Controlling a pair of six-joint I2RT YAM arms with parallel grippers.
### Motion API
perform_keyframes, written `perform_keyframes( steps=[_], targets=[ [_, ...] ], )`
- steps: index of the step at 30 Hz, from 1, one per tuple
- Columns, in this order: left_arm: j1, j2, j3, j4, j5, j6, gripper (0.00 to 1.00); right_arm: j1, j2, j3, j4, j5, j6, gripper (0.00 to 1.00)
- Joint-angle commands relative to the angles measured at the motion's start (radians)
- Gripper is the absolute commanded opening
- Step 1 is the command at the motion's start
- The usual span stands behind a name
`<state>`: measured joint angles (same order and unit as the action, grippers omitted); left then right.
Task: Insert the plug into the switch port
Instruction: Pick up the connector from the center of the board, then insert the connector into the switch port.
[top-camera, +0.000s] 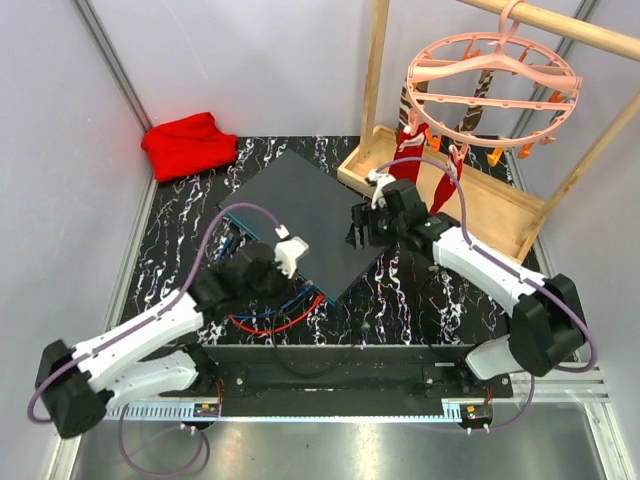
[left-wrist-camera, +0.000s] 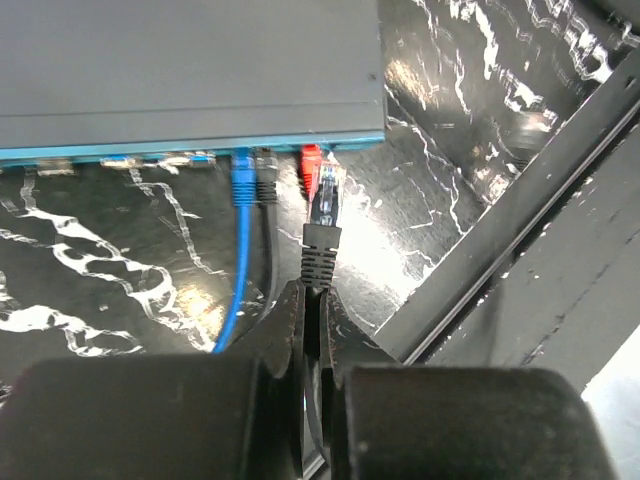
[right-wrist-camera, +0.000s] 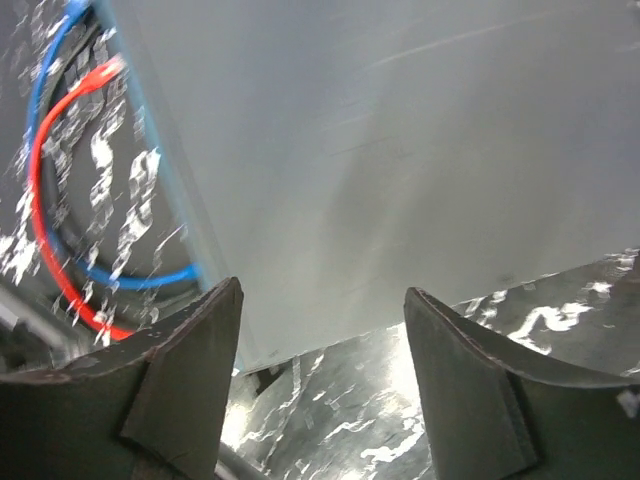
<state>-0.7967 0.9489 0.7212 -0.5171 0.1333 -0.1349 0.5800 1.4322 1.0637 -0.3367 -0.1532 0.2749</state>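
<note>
Top, left-wrist and right-wrist views. At far left a red cloth (top-camera: 188, 145) lies in the back corner of the black marbled table (top-camera: 175, 250). The left gripper (left-wrist-camera: 312, 300) is clenched on the black boot of the plug (left-wrist-camera: 323, 215), holding it roughly in line with the fingers, its clear tip pointing at the switch (top-camera: 300, 210). The tip lies just beside a red plug (left-wrist-camera: 310, 168) near the right end of the teal front edge (left-wrist-camera: 120, 152) and seems just short of that edge; whether it touches a socket cannot be told. Left of the red plug, a black cable (left-wrist-camera: 266, 192) and a blue cable (left-wrist-camera: 240, 240) run into the same edge. The switch lies flat at the table's middle, turned diagonally, with its teal edge facing the left arm. The right gripper (right-wrist-camera: 322, 330) is released, its two fingers (right-wrist-camera: 190, 370) spread apart above the switch's grey top near the right corner, grasping nothing; from the wrist view contact with the top cannot be told. Farther right a wooden tray (top-camera: 480, 205) sits at the table's back right, just beside the switch's far corner. Above it a pink hanger (top-camera: 490, 75) hangs from a wooden rail (top-camera: 580, 30).
</note>
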Motion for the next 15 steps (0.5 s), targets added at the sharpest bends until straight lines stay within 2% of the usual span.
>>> perform_keyframes(
  steps=[1,6,9,15],
  targets=[
    [-0.105,0.08,-0.029,0.164,-0.187,-0.06,0.0,-0.081,0.027,0.001,0.077,-0.008,0.009,0.77],
    [-0.205,0.212,-0.051,0.253,-0.361,-0.088,0.0,-0.149,0.066,-0.031,0.134,0.007,-0.008,0.82],
    [-0.213,0.237,-0.1,0.342,-0.399,-0.115,0.0,-0.176,0.088,-0.042,0.183,0.007,-0.016,0.85],
    [-0.214,0.275,-0.152,0.417,-0.423,-0.127,0.0,-0.207,0.123,-0.05,0.251,-0.005,-0.037,0.86]
  ],
)
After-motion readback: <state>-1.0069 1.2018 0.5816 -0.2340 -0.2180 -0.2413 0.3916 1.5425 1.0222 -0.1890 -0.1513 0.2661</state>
